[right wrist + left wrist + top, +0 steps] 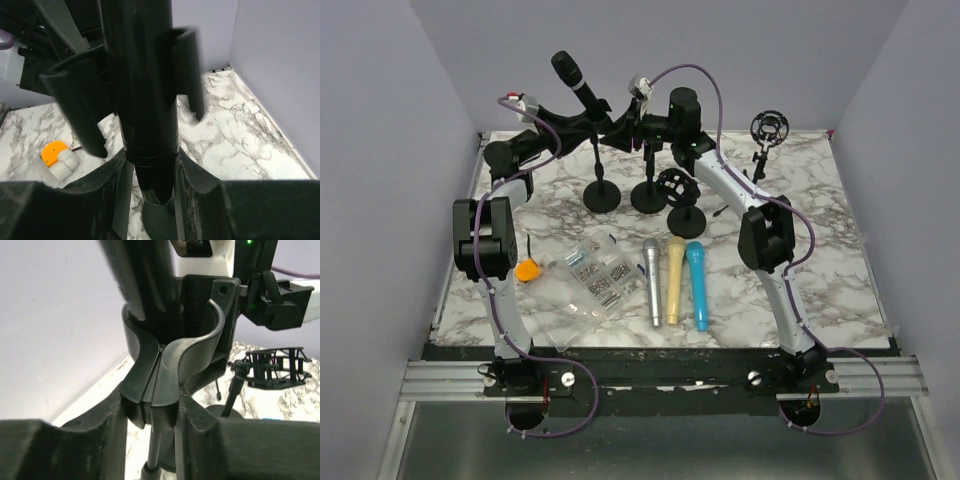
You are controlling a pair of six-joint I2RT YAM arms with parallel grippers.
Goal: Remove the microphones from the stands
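Microphone point(578, 82) sits tilted in the clip point(200, 347) of the stand point(601, 195), over the bench's point(800, 270) far side. Left tool point(160, 405) clamped on clip neck. Right tool point(151, 165) clamped on microphone body beside clip.

The right wrist view's top edge crops the microphone point(145, 90).
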